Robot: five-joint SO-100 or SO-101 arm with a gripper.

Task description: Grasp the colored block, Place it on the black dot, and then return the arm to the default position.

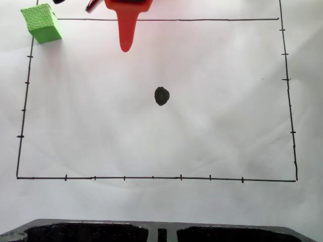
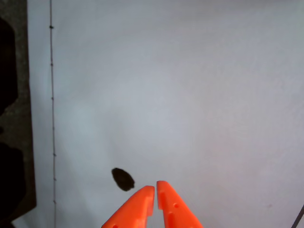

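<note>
Wrist view: end effector (image 2: 155, 189) entered from the bottom edge, two orange fingers with tips nearly touching, just a thin slit between them, nothing held. Black dot (image 2: 123, 179) sat on the white paper (image 2: 190, 95) just left of the fingertips, not touching them. Thin black border line (image 2: 52, 118) ran up the left side, with a dark foam-like edge beyond it. Fixed view, near to far: dark tray-like object (image 1: 161, 233) along the bottom edge, then the drawn rectangle's lower line, then the dot (image 1: 161, 96) roughly mid-sheet, bare. Farther back, the arm (image 1: 126, 25) came in from the top edge, one tapered orange-red finger pointing down toward the dot, well apart from it. Colored block (image 1: 41, 23) sat at the top-left corner of the rectangle, over the border line, well apart from both dot and end effector.
</note>
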